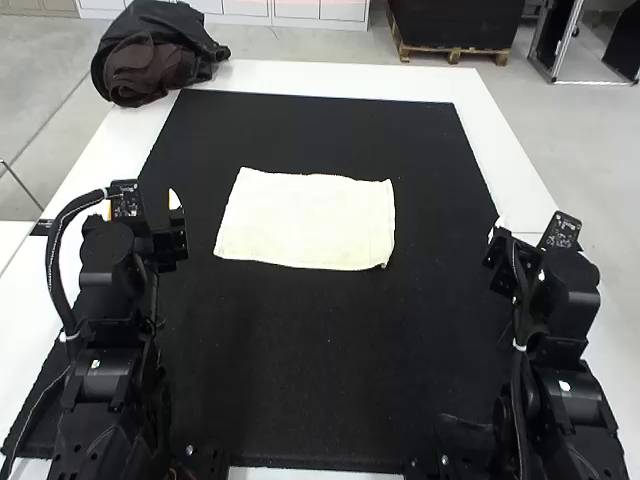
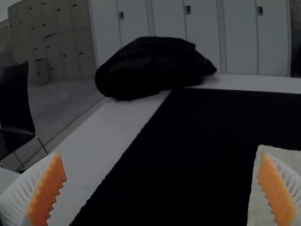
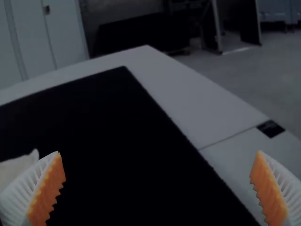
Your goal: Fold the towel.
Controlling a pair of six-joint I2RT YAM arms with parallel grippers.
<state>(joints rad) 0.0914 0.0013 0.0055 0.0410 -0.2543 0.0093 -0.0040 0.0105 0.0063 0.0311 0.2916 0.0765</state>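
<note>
White towel [image 1: 305, 220]: lies flat on black mat [image 1: 300, 370] | left claw [image 1: 143, 205]: wide open | right claw [image 1: 520, 245]: wide open | dark bundle [image 1: 155, 55]: far left table corner

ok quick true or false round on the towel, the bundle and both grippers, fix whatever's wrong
1. The towel lies flat on the black mat. True.
2. The left gripper is clamped on the towel. False: the left gripper is open and holds nothing.
3. The right gripper is open. True.
4. The dark bundle lies on top of the towel. False: the bundle is at the far left corner of the table.
</note>
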